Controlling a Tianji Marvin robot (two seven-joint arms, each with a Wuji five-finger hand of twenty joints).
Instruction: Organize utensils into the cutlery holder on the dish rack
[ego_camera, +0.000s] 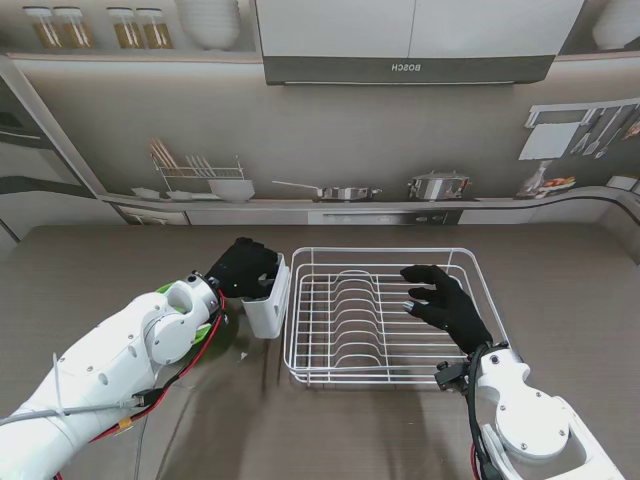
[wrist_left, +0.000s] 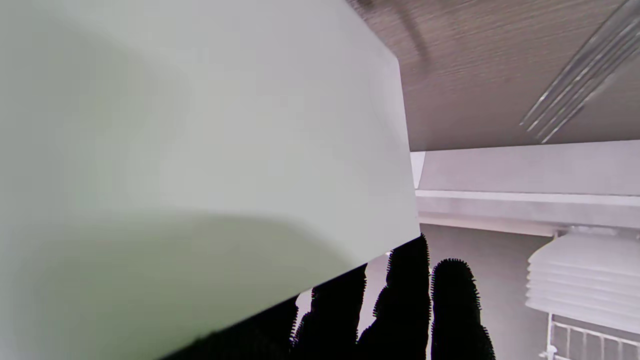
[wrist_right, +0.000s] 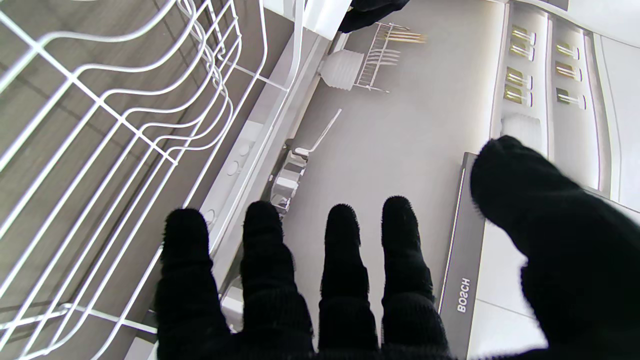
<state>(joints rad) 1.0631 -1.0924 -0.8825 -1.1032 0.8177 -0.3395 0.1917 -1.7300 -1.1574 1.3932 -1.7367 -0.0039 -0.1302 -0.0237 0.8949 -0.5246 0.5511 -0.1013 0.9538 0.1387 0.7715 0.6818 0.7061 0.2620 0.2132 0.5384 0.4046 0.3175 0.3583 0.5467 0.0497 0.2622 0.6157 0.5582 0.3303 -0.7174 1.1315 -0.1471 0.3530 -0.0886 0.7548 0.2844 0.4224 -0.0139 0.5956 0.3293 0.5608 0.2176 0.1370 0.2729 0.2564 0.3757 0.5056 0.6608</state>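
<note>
The white wire dish rack (ego_camera: 390, 315) stands mid-table, and its white cutlery holder (ego_camera: 268, 300) hangs on its left side. My left hand (ego_camera: 243, 268), in a black glove, sits curled over the holder's far left rim. In the left wrist view a pale wall of the holder (wrist_left: 200, 150) fills most of the picture and hides the palm, with only the fingertips (wrist_left: 410, 300) showing past it. I see no utensil in that hand. My right hand (ego_camera: 445, 300) hovers over the rack's right half with its fingers (wrist_right: 345, 260) spread and nothing in them.
Blurred parallel metal lines (wrist_left: 575, 90) lie on the wood table top; fork tines or rack wires, I cannot tell which. A green patch (ego_camera: 205, 330) shows by my left wrist. The printed kitchen backdrop (ego_camera: 400, 150) rises behind the table.
</note>
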